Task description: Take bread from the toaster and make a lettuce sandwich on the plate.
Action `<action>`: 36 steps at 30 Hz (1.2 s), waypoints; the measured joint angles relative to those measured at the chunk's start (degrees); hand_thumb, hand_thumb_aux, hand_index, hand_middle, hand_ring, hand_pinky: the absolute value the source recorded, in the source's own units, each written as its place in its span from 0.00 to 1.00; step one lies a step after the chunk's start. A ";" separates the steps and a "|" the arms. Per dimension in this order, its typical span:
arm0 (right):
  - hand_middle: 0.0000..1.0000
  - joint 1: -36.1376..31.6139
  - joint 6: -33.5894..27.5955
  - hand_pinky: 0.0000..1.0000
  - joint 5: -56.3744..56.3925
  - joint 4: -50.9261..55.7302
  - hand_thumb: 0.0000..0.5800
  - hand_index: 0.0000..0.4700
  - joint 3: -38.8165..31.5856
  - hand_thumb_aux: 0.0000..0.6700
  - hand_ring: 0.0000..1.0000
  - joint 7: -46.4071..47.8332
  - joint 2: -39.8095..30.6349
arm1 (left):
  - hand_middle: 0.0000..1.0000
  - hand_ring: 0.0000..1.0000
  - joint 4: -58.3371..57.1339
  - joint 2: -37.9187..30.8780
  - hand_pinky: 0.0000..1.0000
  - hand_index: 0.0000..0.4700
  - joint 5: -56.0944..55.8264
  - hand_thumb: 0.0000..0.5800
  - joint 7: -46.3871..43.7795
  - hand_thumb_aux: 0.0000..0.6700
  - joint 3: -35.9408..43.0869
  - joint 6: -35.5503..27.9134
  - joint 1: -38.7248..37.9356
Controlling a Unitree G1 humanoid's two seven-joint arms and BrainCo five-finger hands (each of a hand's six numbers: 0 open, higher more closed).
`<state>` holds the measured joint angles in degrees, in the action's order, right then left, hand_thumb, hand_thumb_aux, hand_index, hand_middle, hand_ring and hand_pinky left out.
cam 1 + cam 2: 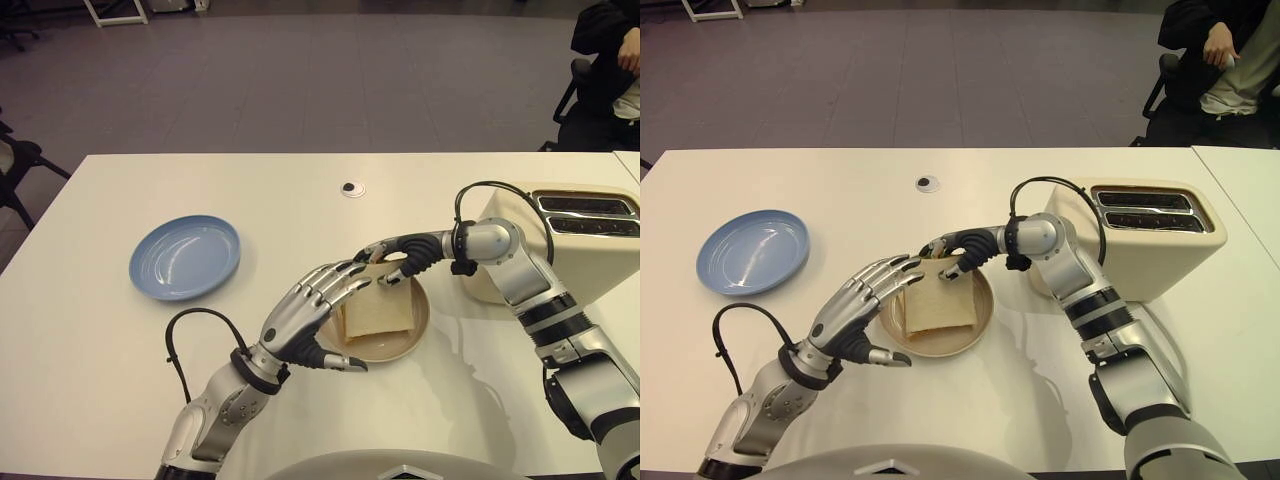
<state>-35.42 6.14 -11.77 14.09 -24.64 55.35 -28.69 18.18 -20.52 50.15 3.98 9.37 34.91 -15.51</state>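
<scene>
Left eye view: the left hand hovers with fingers spread and straight, holding nothing, over the left rim of the tan plate, hiding that part of the rim. The right hand, fingers curled, pinches the upper edge of the top one of two stacked slices of bread, which lie on the tan plate near the middle of the table. Well apart to the left lies a single blue plate. The toaster stands at the right, cut off by the picture's edge. Right eye view: the toaster appears whole, with two slots whose dark contents cannot be made out. The left fingertips reach just over the top slice's left corner; whether they touch it cannot be told. Counted: two plates, two slices, one toaster, one small round cap on the far tabletop.
</scene>
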 measured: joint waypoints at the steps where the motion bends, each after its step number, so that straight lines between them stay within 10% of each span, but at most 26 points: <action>1: 0.00 0.53 -0.01 0.00 -0.02 -0.43 1.00 1.00 -0.10 1.00 0.00 -0.04 -0.01 | 0.00 0.00 0.05 -0.66 0.00 0.00 1.63 0.00 -0.03 0.00 0.54 -0.02 -0.05; 16: 0.00 2.99 -1.18 0.00 -1.52 -2.40 1.00 1.00 -1.33 1.00 0.00 -0.67 1.03 | 0.00 0.00 -2.19 -6.00 0.00 0.00 18.47 0.00 0.54 0.00 10.76 -4.15 4.41; 18: 0.00 2.98 -1.28 0.00 -1.83 -2.22 0.98 0.85 -1.39 0.85 0.00 -0.92 1.32 | 0.00 0.00 -3.00 -6.88 0.00 0.00 18.51 0.00 0.81 0.00 11.27 -4.58 5.03; 20: 0.00 2.99 -1.48 0.00 -1.92 -2.01 0.80 0.55 -1.42 0.55 0.00 -1.15 1.51 | 0.00 0.00 -3.53 -7.47 0.00 0.00 18.32 0.00 1.00 0.00 11.78 -5.21 5.33; 21: 0.00 2.99 -1.69 0.00 -1.98 -2.00 0.33 0.18 -1.41 0.18 0.00 -1.29 1.52 | 0.00 0.00 -3.85 -7.63 0.00 0.00 17.87 0.00 1.00 0.00 11.98 -5.58 5.38; 23: 0.00 3.00 -1.93 0.00 -2.21 -2.02 0.00 0.00 -1.26 0.00 0.00 -1.44 1.55 | 0.00 0.00 -4.92 -7.77 0.00 0.00 16.41 0.00 0.99 0.00 12.17 -6.21 5.55; 36: 0.00 1.53 -5.93 0.00 5.21 -15.98 0.00 0.00 9.40 0.00 0.00 -3.42 -0.39 | 0.00 0.00 -11.39 -8.84 0.00 0.00 9.85 0.00 3.50 0.00 12.65 -7.70 7.69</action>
<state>-33.89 0.21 -6.56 -1.90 -15.24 51.93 -29.08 6.79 -29.36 60.01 7.48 22.02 27.21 -7.83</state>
